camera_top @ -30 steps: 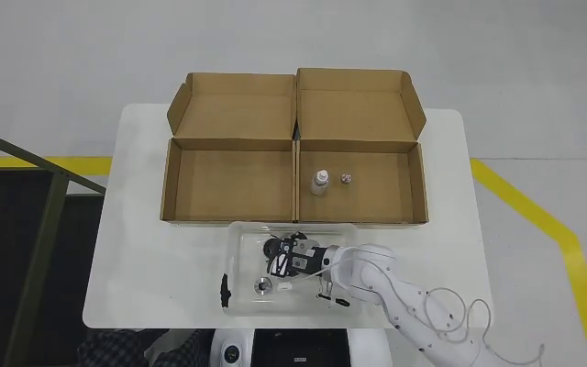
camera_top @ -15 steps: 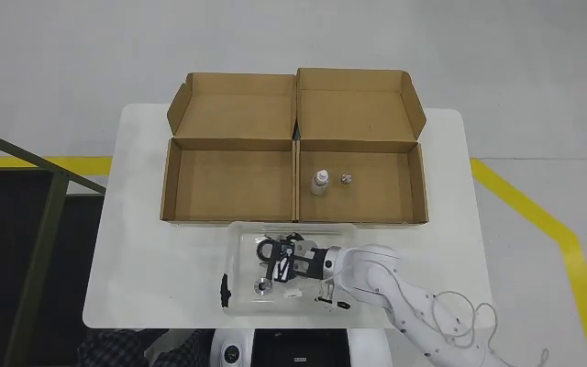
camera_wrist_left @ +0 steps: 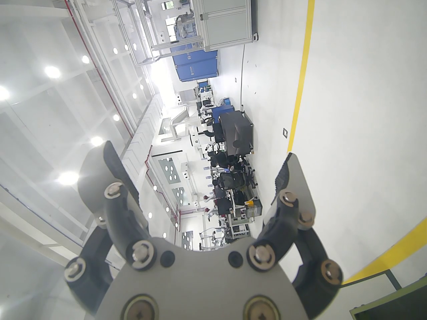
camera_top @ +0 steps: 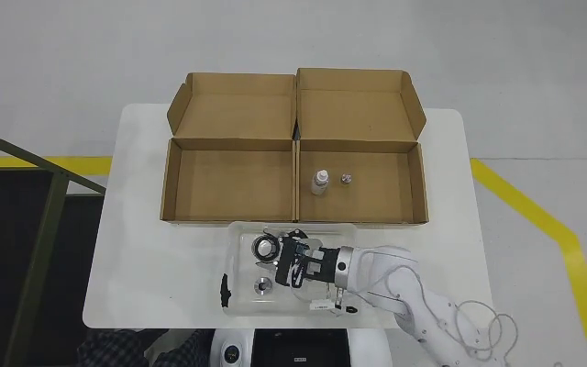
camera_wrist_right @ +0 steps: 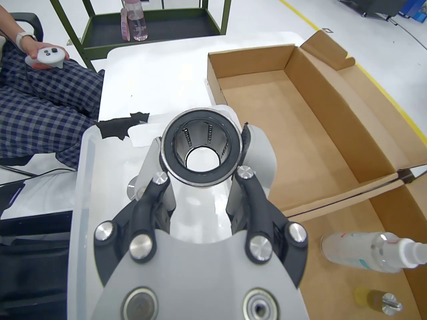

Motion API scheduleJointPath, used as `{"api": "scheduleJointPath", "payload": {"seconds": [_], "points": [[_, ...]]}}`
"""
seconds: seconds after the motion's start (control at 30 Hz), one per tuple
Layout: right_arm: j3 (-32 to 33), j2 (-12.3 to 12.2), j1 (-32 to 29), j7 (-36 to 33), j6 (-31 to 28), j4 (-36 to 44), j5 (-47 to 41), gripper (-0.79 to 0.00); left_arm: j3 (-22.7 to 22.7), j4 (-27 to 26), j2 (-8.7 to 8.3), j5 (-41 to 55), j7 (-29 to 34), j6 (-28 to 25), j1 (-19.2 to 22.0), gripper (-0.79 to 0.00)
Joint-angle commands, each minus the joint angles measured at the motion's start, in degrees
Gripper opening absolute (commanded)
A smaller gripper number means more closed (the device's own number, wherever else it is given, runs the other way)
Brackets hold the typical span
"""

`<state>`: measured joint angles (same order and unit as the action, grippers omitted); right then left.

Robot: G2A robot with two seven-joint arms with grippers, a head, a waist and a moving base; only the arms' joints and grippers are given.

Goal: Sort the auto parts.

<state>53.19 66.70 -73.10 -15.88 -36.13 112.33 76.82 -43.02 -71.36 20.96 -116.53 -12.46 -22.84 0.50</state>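
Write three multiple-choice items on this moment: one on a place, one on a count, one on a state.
1. Where is the spray bottle?
A. left cardboard box
B. clear bin
C. right cardboard box

2. How many things lie in the right cardboard box?
A. two
B. one
C. four

3. What state is the right tool in?
A. open and empty
B. shut on the bearing
C. shut on the spray bottle

Answers:
1 C: the top view shows the bottle inside that box.
2 A: only the bottle and a small metal part are in it.
3 B: the right wrist view shows it clamping the bearing's sides.
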Motion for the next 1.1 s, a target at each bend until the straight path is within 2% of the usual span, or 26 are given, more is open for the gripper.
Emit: {"api": "scheduleJointPath", "payload": {"seconds": [0.0,0.4,1.07], "points": [[0.91,-0.15,-0.26,0.34,-0.17,0.76,-0.60,-0.785,0.00,0.00,0.00,0.00,0.00,0.00,0.00,0.000],[8.29,-1.23,-2.61,3.25,-0.84,5.04,-5.65,-0.785,0.00,0.00,0.00,0.00,0.00,0.00,0.00,0.000],[16.41,-2.20,-4.73,7.96,-2.68,4.07,-16.50,-0.785,0.00,0.00,0.00,0.00,0.00,0.00,0.00,0.000]]}}
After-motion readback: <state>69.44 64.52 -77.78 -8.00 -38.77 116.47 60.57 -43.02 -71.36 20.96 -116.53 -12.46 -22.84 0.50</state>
